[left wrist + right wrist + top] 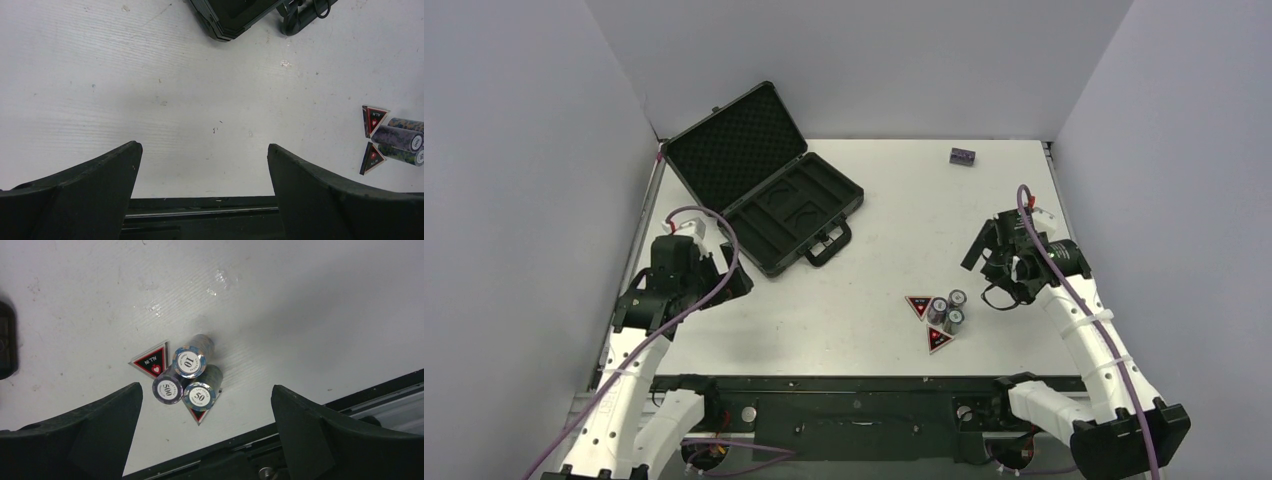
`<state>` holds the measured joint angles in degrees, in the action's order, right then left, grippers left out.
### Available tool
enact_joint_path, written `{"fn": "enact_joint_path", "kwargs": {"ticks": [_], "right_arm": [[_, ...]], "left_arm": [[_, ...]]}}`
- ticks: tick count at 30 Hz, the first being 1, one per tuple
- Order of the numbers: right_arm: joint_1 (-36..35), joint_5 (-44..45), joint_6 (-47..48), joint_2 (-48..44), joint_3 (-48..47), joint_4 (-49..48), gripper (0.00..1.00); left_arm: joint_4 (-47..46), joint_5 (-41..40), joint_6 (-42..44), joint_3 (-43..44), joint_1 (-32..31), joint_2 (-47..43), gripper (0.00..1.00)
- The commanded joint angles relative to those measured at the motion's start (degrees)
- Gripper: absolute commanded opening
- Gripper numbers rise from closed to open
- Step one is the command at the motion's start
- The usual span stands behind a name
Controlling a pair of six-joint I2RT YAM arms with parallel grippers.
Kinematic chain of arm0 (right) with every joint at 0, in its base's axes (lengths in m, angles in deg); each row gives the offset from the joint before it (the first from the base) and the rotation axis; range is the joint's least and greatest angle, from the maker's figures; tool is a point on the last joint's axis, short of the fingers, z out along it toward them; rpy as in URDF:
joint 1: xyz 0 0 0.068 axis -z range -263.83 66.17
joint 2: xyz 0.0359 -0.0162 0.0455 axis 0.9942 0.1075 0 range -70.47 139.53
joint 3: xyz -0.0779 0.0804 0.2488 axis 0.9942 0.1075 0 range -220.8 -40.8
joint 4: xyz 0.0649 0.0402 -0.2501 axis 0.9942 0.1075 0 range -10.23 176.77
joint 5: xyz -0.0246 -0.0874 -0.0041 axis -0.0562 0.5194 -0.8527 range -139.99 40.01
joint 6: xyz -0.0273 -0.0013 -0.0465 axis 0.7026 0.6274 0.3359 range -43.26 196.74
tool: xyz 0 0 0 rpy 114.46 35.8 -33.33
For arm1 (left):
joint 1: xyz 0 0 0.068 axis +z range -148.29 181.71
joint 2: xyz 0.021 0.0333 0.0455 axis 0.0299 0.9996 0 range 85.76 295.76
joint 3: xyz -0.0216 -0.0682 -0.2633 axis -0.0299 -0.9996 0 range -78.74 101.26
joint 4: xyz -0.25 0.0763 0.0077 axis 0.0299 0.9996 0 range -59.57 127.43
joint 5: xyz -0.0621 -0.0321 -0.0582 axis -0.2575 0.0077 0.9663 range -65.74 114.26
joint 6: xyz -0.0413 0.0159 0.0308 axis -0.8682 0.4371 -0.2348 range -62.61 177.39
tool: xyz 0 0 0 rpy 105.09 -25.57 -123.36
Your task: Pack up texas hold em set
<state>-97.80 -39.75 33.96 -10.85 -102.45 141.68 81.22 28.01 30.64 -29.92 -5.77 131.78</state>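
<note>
Your bench holds: case lying open at far left; three chip stacks upright and touching at near right, two tokens against them; left end effector and right end effector both spread wide, holding nothing.

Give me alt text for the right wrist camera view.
Three poker chip stacks marked 10, 500 and 50 sit bunched on a white table, two red-and-black triangle tokens tucked against them. The right hand, fingers spread open, frames the lower corners.
</note>
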Motion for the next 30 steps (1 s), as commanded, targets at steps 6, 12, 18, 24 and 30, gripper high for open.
{"fn": "enact_joint_path", "kwargs": {"ticks": [6,12,18,24,30], "right_arm": [[-0.6,-7.1,-10.1,5.4,2.0,1.1,0.93],[-0.7,-6.8,-10.0,9.4,3.3,-1.0,0.88],[-0.7,-5.9,-9.5,11.8,4.5,-3.0,0.81],[-0.6,-5.9,-10.7,13.0,6.6,-7.6,0.76],[-0.6,-6.2,-11.3,15.1,8.5,-10.4,0.68]], "left_arm": [[-2.1,-6.1,-2.6,-1.3,-3.3,-6.4,0.96],[-1.3,-9.1,-4.1,-1.4,-8.0,-7.5,0.96],[-1.9,-9.0,-4.1,-1.8,-8.3,-7.6,0.96],[-2.1,-9.1,-4.1,-1.8,-8.3,-5.8,0.96],[-2.4,-8.5,-4.0,-1.9,-8.2,-5.5,0.96]]}}
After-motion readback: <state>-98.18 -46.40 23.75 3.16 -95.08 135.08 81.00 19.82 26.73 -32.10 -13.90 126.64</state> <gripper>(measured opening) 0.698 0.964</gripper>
